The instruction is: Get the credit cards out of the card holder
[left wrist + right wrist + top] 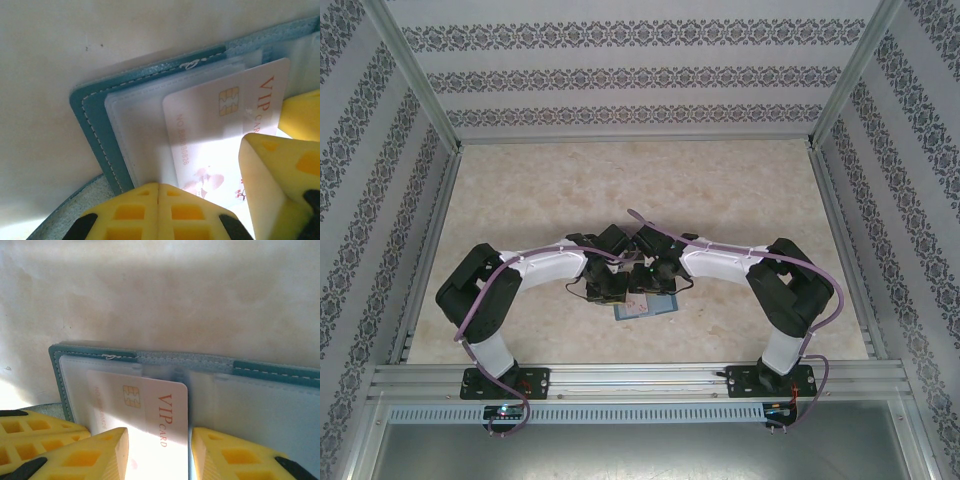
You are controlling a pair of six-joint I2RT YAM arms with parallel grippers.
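The teal-blue card holder [645, 306] lies open on the table between the two arms, its stitched edge [95, 135] [260, 369] and clear sleeves showing. A pale card printed "VIP CARD" with a gold chip [150, 410] [215, 130] sticks partway out of the left sleeve. My right gripper [159, 432] [655, 278] is open, its yellow fingers [280, 170] standing on either side of the card's free end. My left gripper [158, 186] [610, 290] is shut, its tips resting on the clear sleeve's edge to the left of the card.
The beige table [640, 190] stretches away behind the arms. Patterned walls [640, 75] and metal rails [640, 375] enclose it. The two wrists sit close together over the holder.
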